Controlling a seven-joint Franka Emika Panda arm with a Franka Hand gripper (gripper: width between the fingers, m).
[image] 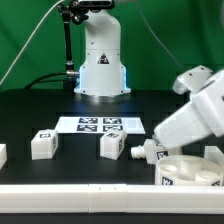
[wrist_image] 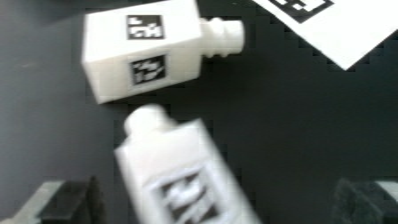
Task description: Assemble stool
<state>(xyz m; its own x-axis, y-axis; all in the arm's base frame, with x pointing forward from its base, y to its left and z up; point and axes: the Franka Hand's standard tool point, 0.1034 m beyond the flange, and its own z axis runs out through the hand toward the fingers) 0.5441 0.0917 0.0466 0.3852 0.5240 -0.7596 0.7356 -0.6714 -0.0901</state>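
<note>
In the wrist view a white stool leg (wrist_image: pixel 178 165) with a black-and-white tag lies on the black table, its stub end pointing away. My gripper (wrist_image: pixel 214 205) is open and straddles this leg, with dark fingertips (wrist_image: pixel 63 205) standing well clear of it on either side. A second tagged leg (wrist_image: pixel 151 50) lies just beyond it. In the exterior view my arm (image: pixel 195 110) reaches down at the right over the leg (image: pixel 150 152), next to the round ring-shaped seat (image: pixel 190 170). Two more legs (image: pixel 112 146) (image: pixel 42 144) stand to the exterior view's left.
The marker board (image: pixel 100 124) lies flat in front of the robot base (image: pixel 102 70); its corner (wrist_image: pixel 329 25) shows in the wrist view. A long white rail (image: pixel 90 190) runs along the near edge. Another white piece (image: pixel 2 153) sits at the far left edge.
</note>
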